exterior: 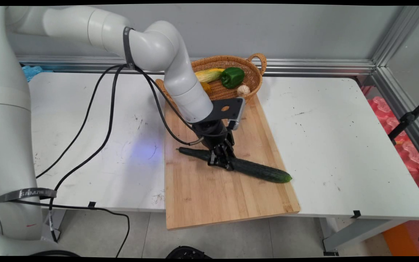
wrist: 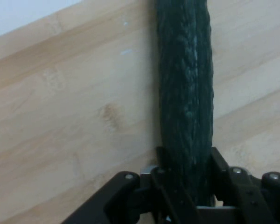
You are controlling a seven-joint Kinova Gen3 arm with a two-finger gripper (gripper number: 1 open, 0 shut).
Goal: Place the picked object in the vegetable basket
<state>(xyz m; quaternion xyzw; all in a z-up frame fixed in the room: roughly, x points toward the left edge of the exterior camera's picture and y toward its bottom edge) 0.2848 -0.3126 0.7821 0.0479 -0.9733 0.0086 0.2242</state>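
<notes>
One cucumber (exterior: 238, 164), clamped in the black gripper (exterior: 221, 162) at the centre of the frame.
Both fingers (wrist: 163, 175) press against the cucumber's sides near its middle, and it lies slantwise on the wooden cutting board (exterior: 227, 198), its right tip reaching the board's right edge. Just above the board, at upper centre, a wicker basket (exterior: 255, 71) holds a green pepper (exterior: 232, 76), a corn cob (exterior: 208, 75) and a garlic bulb (exterior: 243, 90). All of it sits on the white table (exterior: 340, 145).
</notes>
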